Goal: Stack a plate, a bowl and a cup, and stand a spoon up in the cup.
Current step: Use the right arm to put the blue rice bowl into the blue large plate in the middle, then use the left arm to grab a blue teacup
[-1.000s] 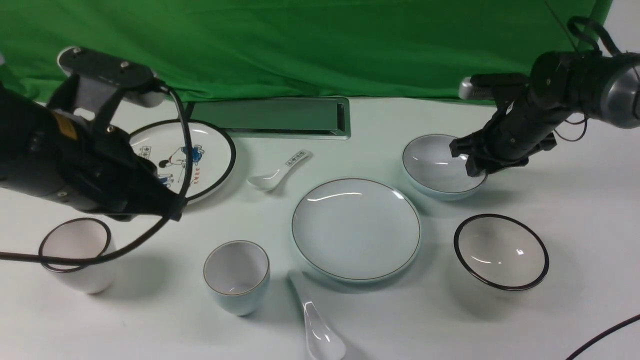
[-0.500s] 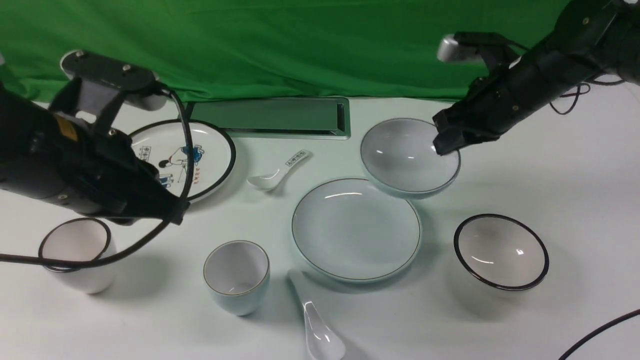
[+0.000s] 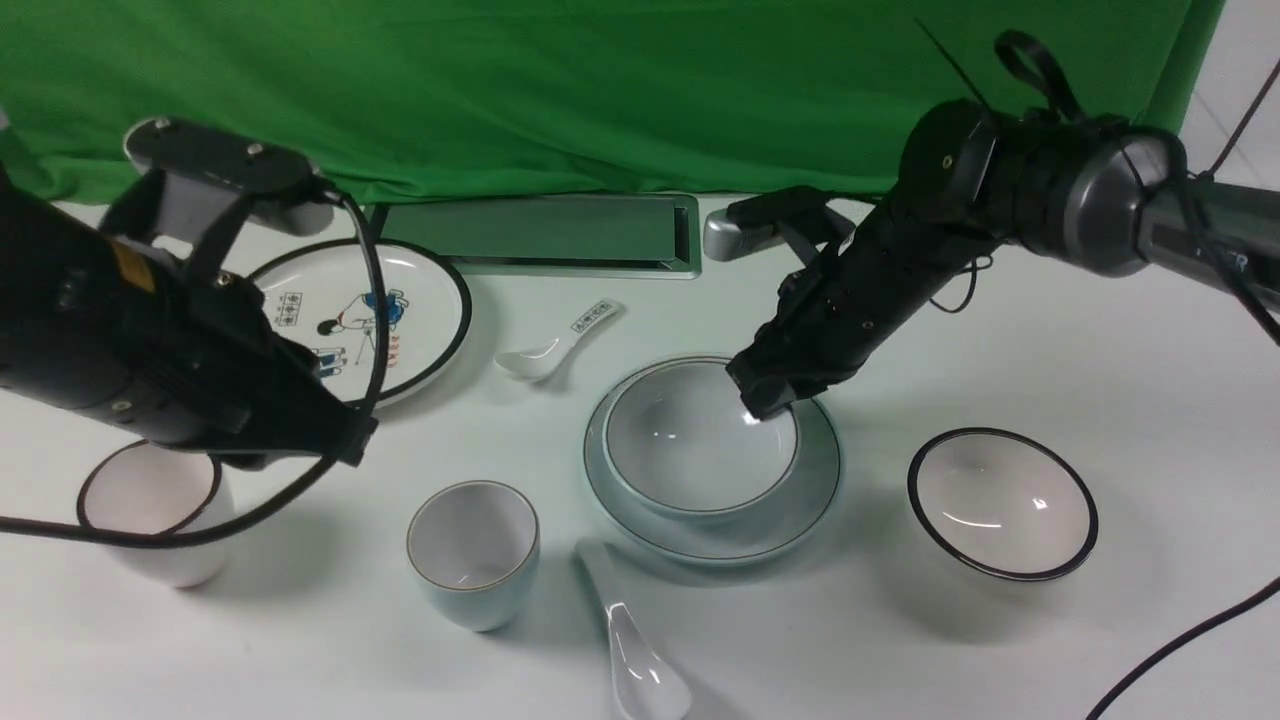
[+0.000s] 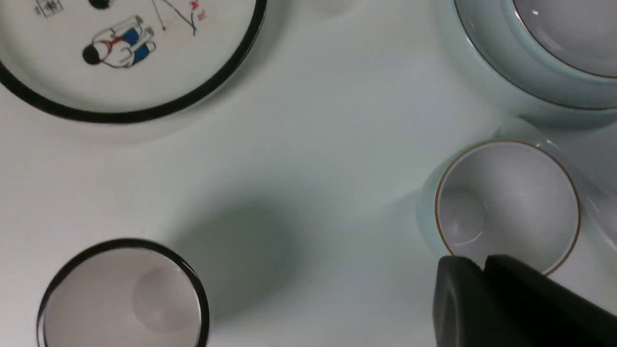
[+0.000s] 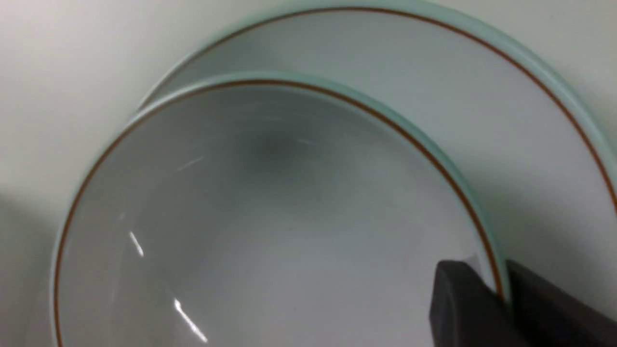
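Observation:
The pale bowl (image 3: 695, 450) sits on the pale plate (image 3: 820, 480) at the table's middle. My right gripper (image 3: 765, 400) is shut on the bowl's far right rim; in the right wrist view the rim runs between the jaws of that gripper (image 5: 501, 284), with the bowl (image 5: 270, 231) over the plate (image 5: 506, 125). The pale cup (image 3: 473, 553) stands left of the plate, also in the left wrist view (image 4: 506, 202). The plain white spoon (image 3: 640, 660) lies by the front edge. My left gripper (image 4: 482, 265) is shut and empty, above the table left of the cup.
A black-rimmed cartoon plate (image 3: 370, 310), a small printed spoon (image 3: 560, 345), a black-rimmed cup (image 3: 150, 510) and a black-rimmed bowl (image 3: 1000, 505) stand around. A metal tray (image 3: 540, 235) lies at the back before the green cloth.
My right gripper carried the bowl from the back right, lifted it leftward, and brought it down onto the plate. The left arm hardly moved.

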You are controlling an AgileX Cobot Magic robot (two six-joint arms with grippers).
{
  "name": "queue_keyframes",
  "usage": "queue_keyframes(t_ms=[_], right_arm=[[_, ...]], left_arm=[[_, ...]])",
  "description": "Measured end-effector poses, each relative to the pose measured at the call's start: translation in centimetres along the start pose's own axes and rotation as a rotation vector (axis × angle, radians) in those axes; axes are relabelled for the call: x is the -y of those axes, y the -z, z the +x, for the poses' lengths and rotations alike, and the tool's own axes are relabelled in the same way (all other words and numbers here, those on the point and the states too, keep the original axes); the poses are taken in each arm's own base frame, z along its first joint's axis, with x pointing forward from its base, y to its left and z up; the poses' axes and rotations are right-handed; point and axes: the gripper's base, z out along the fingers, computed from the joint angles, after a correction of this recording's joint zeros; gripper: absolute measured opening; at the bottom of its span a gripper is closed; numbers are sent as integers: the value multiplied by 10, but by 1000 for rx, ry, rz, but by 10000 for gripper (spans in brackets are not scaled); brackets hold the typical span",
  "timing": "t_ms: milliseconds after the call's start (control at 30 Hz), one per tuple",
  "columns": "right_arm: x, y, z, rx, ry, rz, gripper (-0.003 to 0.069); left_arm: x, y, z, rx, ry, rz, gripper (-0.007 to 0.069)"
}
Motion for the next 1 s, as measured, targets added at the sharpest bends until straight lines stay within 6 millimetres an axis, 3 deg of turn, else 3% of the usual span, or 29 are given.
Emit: queue_keyframes(t_ms=[67, 267, 333, 367, 467, 600, 633, 700, 733, 767, 800, 833, 867, 1000], right_arm=[[1, 0, -1, 6, 2, 9, 105], [3, 4, 0, -4, 16, 53, 302], [1, 21, -3, -15, 44, 79, 361], [1, 21, -3, -17, 44, 78, 363], [0, 59, -12, -1, 89, 128, 381], [-1, 88, -16, 22, 111, 166, 383], [-2, 105, -17, 39, 116, 182, 383], [-4, 117, -16, 48, 119, 192, 383], [-4, 119, -16, 48, 119, 194, 383], [-5, 127, -14, 48, 125, 204, 383], [-6, 128, -14, 48, 127, 207, 383], [-7, 134, -12, 38, 134, 216, 383], [-8, 138, -11, 28, 138, 220, 383], [-12, 154, -5, 4, 154, 245, 384]], left_arm=[[0, -2, 0, -10, 16, 3, 68], [-1, -26, 1, -106, 68, 35, 296], [0, -47, 2, -170, 106, 73, 415], [0, -49, 2, -175, 107, 73, 422], [-3, -78, 1, -216, 138, 84, 491], [-6, -100, 1, -231, 154, 80, 459], [-7, -113, 3, -258, 166, 85, 389], [-4, -123, 5, -277, 146, 94, 273], [-4, -124, 5, -278, 143, 95, 259], [2, -129, 4, -285, 102, 103, 144], [3, -129, 3, -287, 94, 103, 129], [11, -128, -2, -277, 39, 106, 45], [16, -126, -7, -270, 1, 108, 14], [44, -112, -36, -201, -140, 113, 0]])
